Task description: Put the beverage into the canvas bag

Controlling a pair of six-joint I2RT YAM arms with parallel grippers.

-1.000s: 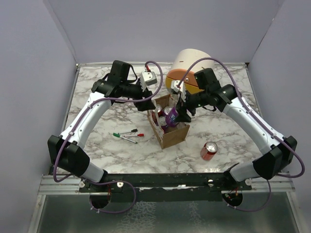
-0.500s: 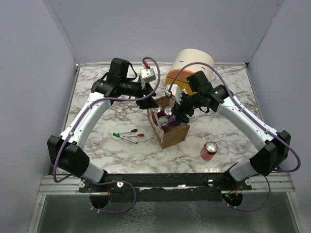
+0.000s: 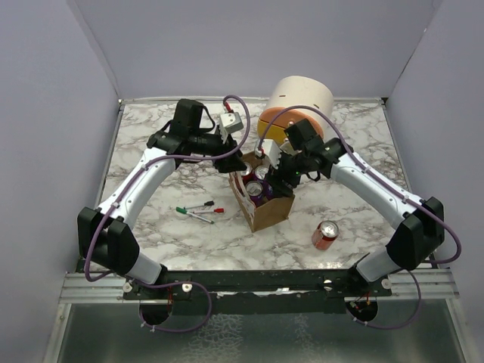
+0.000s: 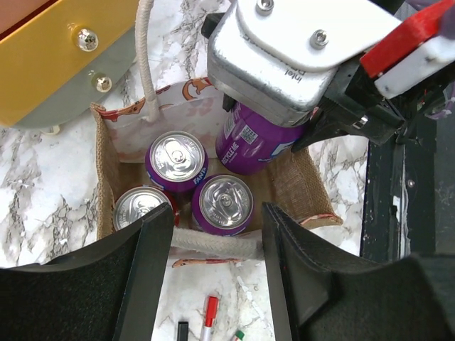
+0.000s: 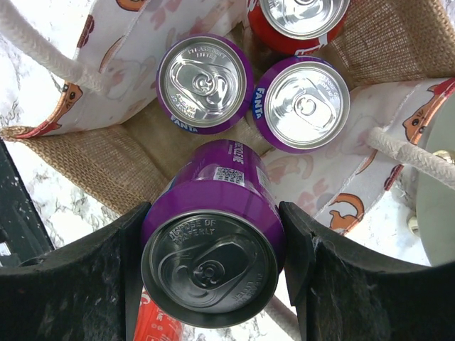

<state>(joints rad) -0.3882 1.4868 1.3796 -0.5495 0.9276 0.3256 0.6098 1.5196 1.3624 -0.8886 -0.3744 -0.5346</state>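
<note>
The bag (image 5: 92, 167) is coarse woven burlap, lined with smooth printed cloth; its handles (image 4: 146, 57) are twisted pale rope. The can (image 5: 217, 206) over it is glossy purple metal, its end bare and shiny. Under the bag, the table (image 3: 162, 231) looks like polished marble.

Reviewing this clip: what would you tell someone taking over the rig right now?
Right end effector: shut on the purple can, which is partly down in the open top of the bag, beside three cans already inside.
Left end effector: open, over the bag's rim, holding nothing.
Done: purple can picked up and brought into the bag.
Left: lower it, release, withdraw. A red can lies on the table outside the bag.
</note>
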